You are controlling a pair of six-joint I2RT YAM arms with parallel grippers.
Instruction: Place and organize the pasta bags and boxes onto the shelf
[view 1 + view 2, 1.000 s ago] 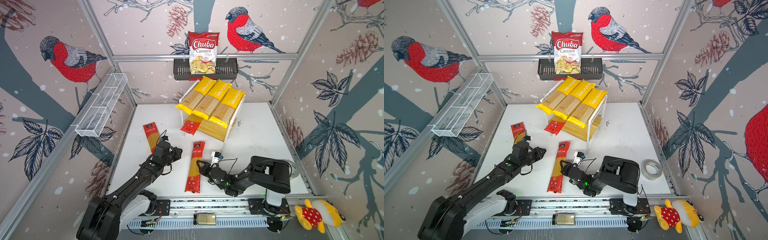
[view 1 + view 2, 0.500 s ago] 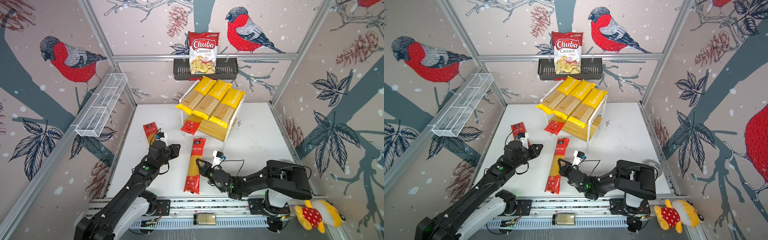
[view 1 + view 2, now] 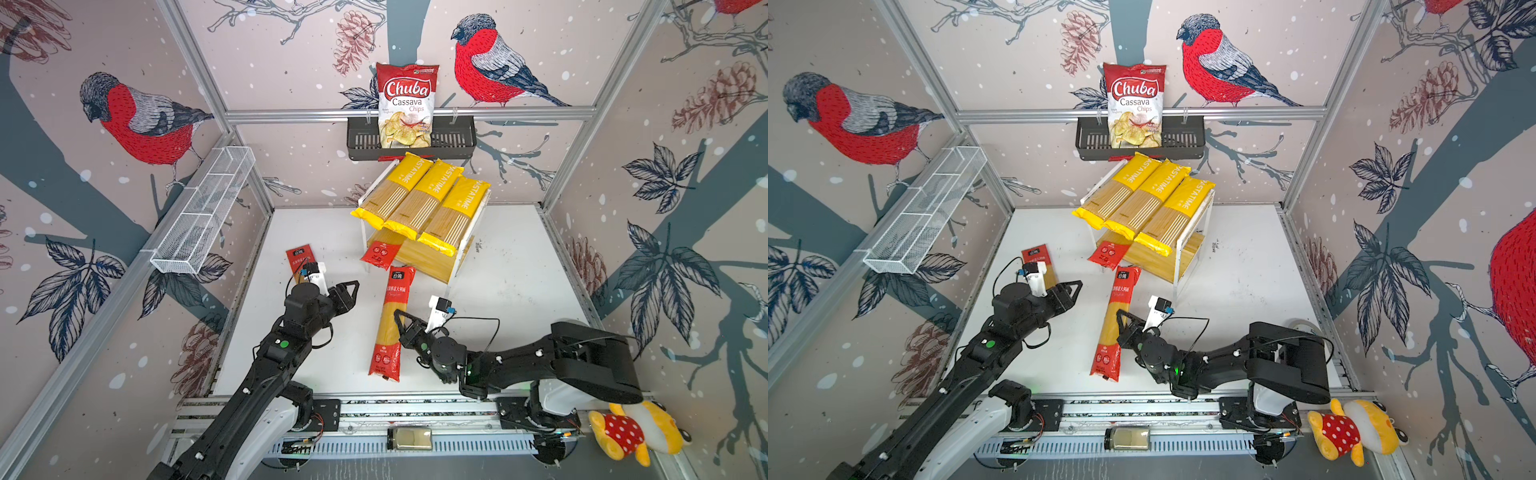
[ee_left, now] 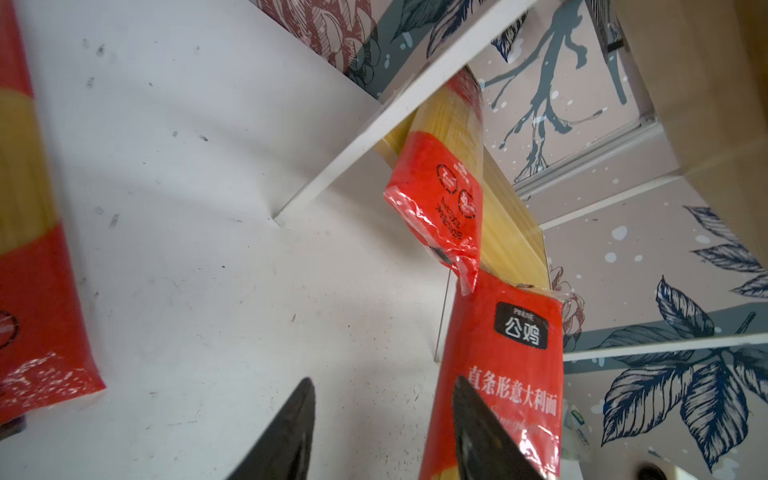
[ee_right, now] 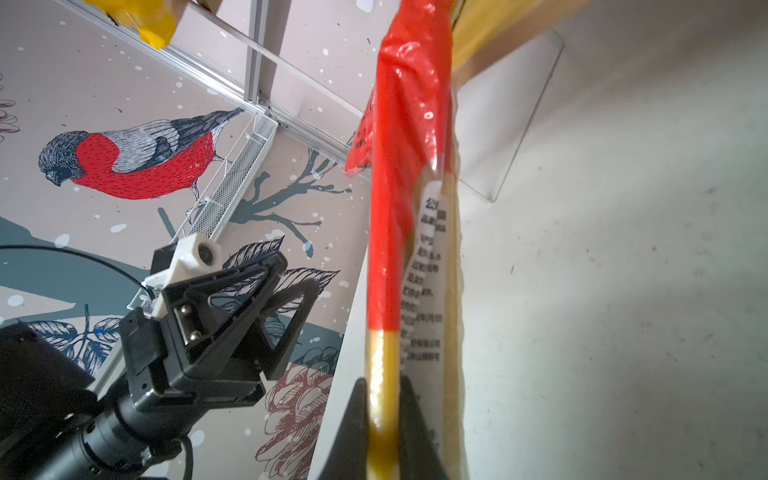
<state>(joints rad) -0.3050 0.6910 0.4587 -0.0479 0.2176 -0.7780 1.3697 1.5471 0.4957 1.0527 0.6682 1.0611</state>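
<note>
Bare table (image 3: 511,270) right of the shelf (image 3: 432,266); red pack (image 3: 390,324) lies across its front approach

Three yellow bags (image 3: 419,199); red-ended pack (image 3: 395,299), yellow middle; black basket (image 3: 453,139); bird-patterned walls (image 3: 137,116).

Yellow bags (image 3: 419,199) hide most of the lower-tier red pack (image 3: 380,255).

I read "Chuba Cassava Chips" on the chips bag (image 3: 406,106), "PASTATIME" on each of the three yellow bags (image 3: 434,187), and "公鸡" above "直条形意大利面" on the red spaghetti pack (image 4: 511,374).
</note>
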